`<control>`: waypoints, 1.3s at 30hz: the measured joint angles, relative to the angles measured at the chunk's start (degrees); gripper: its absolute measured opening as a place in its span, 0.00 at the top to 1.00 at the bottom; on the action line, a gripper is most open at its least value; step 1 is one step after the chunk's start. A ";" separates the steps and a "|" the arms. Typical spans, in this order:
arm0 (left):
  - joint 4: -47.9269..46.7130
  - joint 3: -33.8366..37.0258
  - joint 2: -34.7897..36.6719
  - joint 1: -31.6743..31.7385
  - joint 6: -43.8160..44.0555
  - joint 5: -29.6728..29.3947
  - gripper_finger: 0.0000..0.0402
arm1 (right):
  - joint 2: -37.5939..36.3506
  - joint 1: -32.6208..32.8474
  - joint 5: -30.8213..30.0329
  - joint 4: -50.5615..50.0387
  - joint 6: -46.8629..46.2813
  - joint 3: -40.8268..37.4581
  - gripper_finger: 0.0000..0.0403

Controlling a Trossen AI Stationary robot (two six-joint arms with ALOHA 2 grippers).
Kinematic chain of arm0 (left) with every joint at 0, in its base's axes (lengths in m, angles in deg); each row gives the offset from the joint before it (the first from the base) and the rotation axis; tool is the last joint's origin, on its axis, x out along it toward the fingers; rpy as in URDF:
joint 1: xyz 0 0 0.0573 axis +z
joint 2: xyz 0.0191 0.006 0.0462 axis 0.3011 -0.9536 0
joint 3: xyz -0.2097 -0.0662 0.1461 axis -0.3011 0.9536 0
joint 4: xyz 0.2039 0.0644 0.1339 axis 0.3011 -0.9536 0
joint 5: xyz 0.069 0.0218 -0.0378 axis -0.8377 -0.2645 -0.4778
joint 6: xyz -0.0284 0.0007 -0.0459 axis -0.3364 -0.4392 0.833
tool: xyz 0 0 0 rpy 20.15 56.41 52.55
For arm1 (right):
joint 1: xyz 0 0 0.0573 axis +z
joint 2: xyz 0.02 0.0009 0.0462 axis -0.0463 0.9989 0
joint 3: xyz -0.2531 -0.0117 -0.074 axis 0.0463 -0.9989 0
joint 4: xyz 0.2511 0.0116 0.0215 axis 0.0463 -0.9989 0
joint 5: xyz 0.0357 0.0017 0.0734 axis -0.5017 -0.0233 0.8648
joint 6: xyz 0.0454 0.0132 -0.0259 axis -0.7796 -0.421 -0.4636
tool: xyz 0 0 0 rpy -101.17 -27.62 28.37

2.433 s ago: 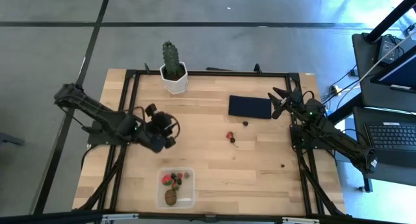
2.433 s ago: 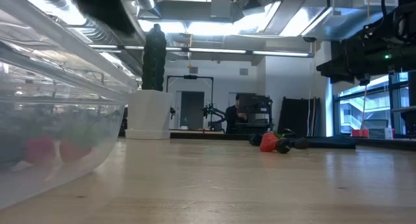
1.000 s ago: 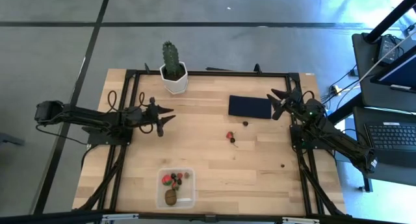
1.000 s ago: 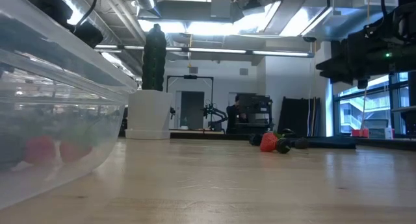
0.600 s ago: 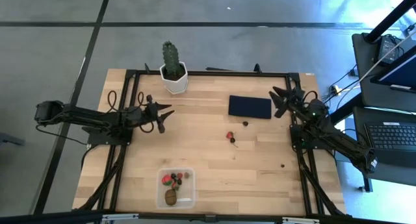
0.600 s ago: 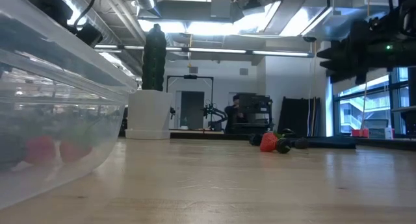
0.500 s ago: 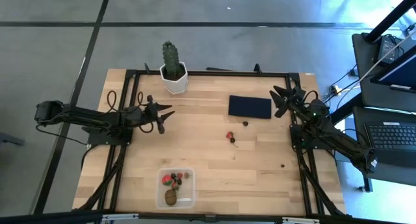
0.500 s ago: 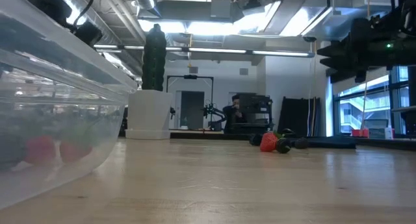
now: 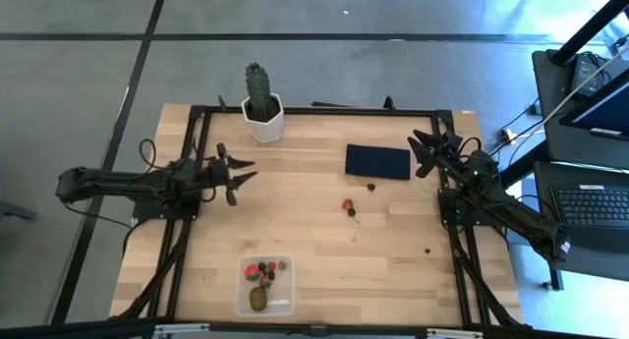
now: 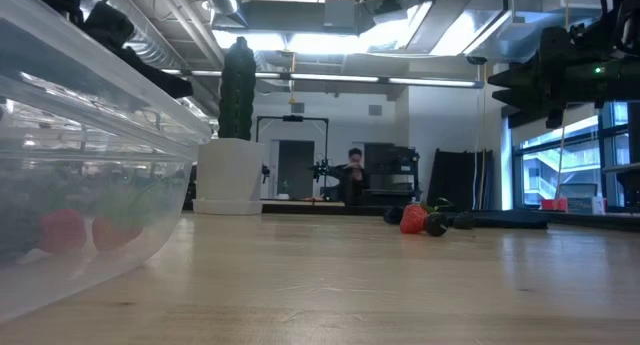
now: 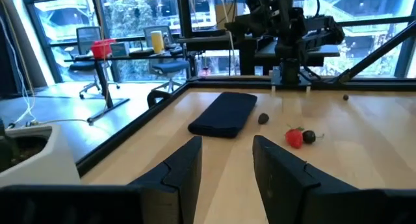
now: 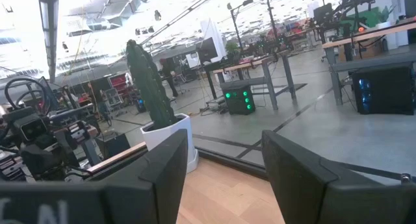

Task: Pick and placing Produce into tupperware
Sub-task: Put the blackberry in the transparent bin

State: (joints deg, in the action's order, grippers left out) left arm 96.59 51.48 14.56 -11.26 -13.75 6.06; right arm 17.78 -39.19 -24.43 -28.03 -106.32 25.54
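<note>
Meanwhile the left gripper (image 9: pixel 239 174), unclenched and seemingly empty, has drawn back from the tupperware (image 9: pixel 265 285).

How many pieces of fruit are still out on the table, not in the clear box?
4 that I can see: a strawberry with a dark berry beside it mid-table, one berry by the navy mat, one berry near the right edge. Others may be hidden.

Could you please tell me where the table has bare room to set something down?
Bare wood lies between the tupperware and the lone dark berry, and between the left gripper and the strawberry. It is crowded around the navy mat, near the right gripper.
</note>
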 joint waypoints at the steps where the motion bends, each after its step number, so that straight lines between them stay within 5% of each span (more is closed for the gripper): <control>1: -1.41 0.00 1.58 0.00 0.02 -0.02 0.68 | 0.00 0.00 0.00 0.00 0.00 0.00 0.51; 12: -20.02 -3.14 13.33 0.00 1.57 -0.26 0.68 | 0.00 0.00 0.00 -0.02 -0.03 0.01 0.51; 18: -21.15 -3.52 16.30 0.00 1.95 0.01 0.68 | 0.00 0.01 -0.03 -0.02 1.55 0.00 0.50; 30: -22.48 -3.52 16.29 0.00 1.95 0.01 0.68 | 0.00 0.00 0.75 5.21 2.96 0.00 0.18; 35: -22.46 -3.52 16.29 0.00 1.73 -0.04 0.68 | 0.28 0.03 11.59 6.80 10.90 4.12 0.15; 39: -22.44 -3.52 16.29 0.00 0.20 -0.53 0.68 | 3.96 0.04 12.69 -1.92 13.59 10.65 0.15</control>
State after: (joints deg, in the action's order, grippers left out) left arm 74.15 47.96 30.85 -11.26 -13.55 5.53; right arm 21.74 -39.15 -11.73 -29.95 -92.72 36.19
